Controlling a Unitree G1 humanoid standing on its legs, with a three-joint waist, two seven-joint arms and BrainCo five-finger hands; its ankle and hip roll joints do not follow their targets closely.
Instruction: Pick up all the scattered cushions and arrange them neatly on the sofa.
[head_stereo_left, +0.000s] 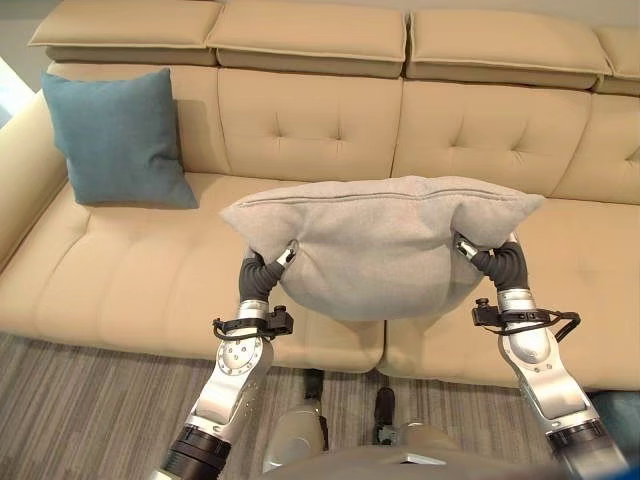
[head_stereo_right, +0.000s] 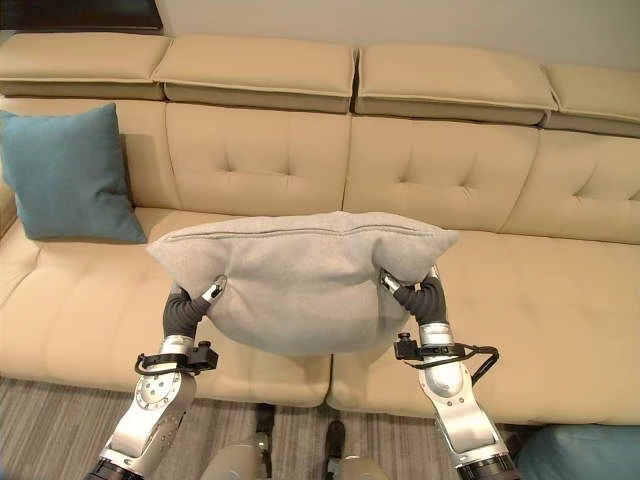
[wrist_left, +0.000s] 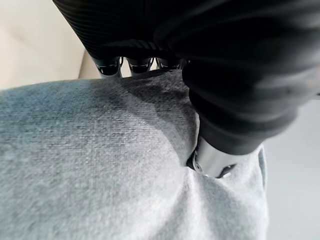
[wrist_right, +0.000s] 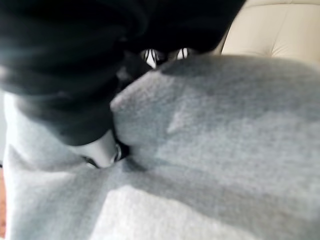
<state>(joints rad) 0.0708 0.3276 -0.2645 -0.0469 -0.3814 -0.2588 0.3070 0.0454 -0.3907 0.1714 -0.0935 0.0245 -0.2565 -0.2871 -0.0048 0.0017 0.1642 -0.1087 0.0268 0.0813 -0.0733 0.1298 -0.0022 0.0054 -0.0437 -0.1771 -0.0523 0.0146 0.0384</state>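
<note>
Grey cushion (head_stereo_left: 380, 250) pinched at both ends by left hand (head_stereo_left: 268, 270) and right hand (head_stereo_left: 490, 258), above sofa (head_stereo_left: 150, 270). Could slip if either thumb loosens.

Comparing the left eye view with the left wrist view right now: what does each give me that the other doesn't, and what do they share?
Left eye view alone: much of the beige sofa, the teal cushion leaning upright against its backrest toward the robot's left, the right hand on the grey cushion's other side, and the striped floor.

Left wrist view alone: the fingers curled over the cushion's edge.

Both: the grey cushion gripped by the left hand, the thumb dug into the fabric, with sofa behind.
</note>
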